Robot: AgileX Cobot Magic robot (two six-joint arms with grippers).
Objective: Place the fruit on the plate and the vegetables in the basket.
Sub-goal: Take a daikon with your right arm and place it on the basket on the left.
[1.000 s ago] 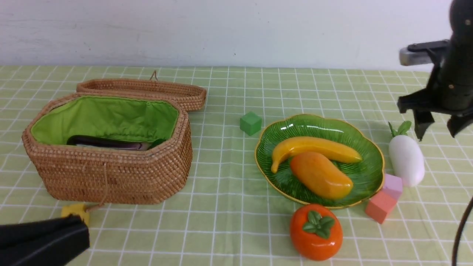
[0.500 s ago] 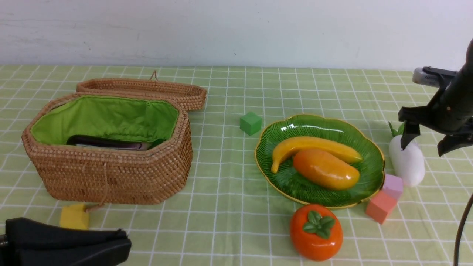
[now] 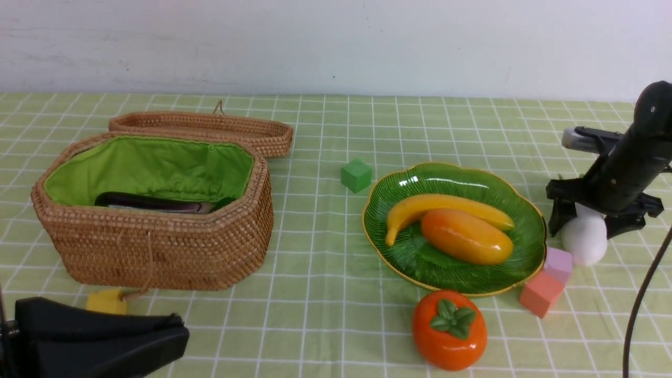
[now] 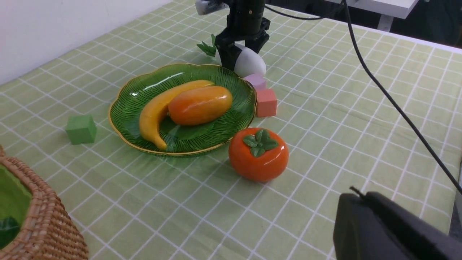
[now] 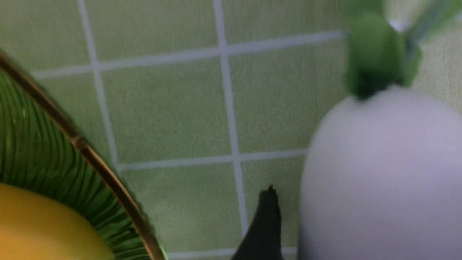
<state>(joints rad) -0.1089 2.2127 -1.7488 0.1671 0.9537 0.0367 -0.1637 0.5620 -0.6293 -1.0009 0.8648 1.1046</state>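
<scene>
The white radish [image 3: 585, 242] lies right of the green plate [image 3: 446, 181]. My right gripper [image 3: 590, 223] is open and lowered over it, one finger on each side. In the right wrist view a black fingertip [image 5: 267, 220] stands a little apart from the radish [image 5: 379, 173]. The banana [image 3: 446, 207] and mango [image 3: 467, 236] lie on the plate. The persimmon [image 3: 449, 331] sits on the cloth in front of the plate. The eggplant [image 3: 152, 203] lies in the wicker basket [image 3: 157, 247]. No chili shows. My left gripper [image 3: 176, 336] is shut and empty, raised at the front left.
A green cube [image 3: 356, 175] sits left of the plate. A lilac cube [image 3: 557, 264] and a salmon cube [image 3: 541, 293] sit between the plate and the radish. A yellow cube [image 3: 106, 302] lies in front of the basket. The basket's lid [image 3: 210, 128] rests behind it.
My right gripper has come down from above and now straddles the radish. The mango has settled against the banana. My left gripper has slid right along the front edge.
</scene>
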